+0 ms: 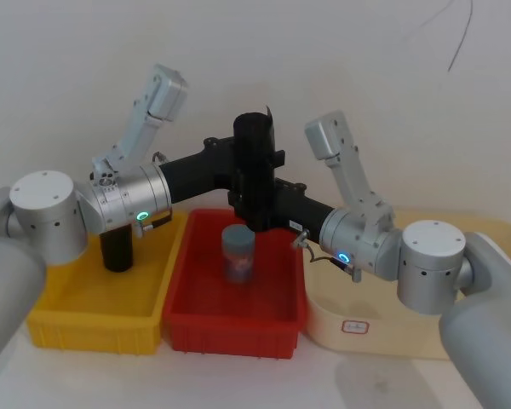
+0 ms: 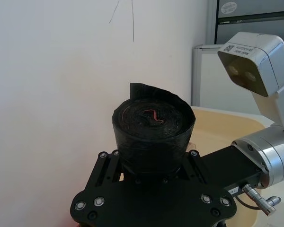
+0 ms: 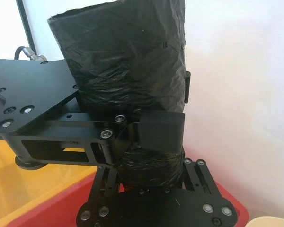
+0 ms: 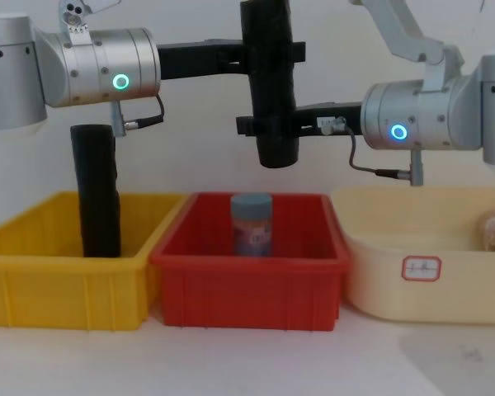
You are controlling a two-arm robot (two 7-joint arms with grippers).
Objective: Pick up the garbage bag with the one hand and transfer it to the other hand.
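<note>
Garbage bag [image 4: 268, 82]: matte black crinkled roll, upright, loose flap on top.

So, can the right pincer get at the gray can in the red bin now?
Probably not: the right pincer is closed on the bag, which hangs right above the can.

Both arms are built of rounded silver-grey joints, each ending in a silver cylindrical wrist and a flat black gripper plate studded with silver screws. The left gripper [image 4: 260, 56] carries a green glowing ring, the right gripper [image 4: 268, 124] a blue one. Thin black cables loop under each wrist.
</note>
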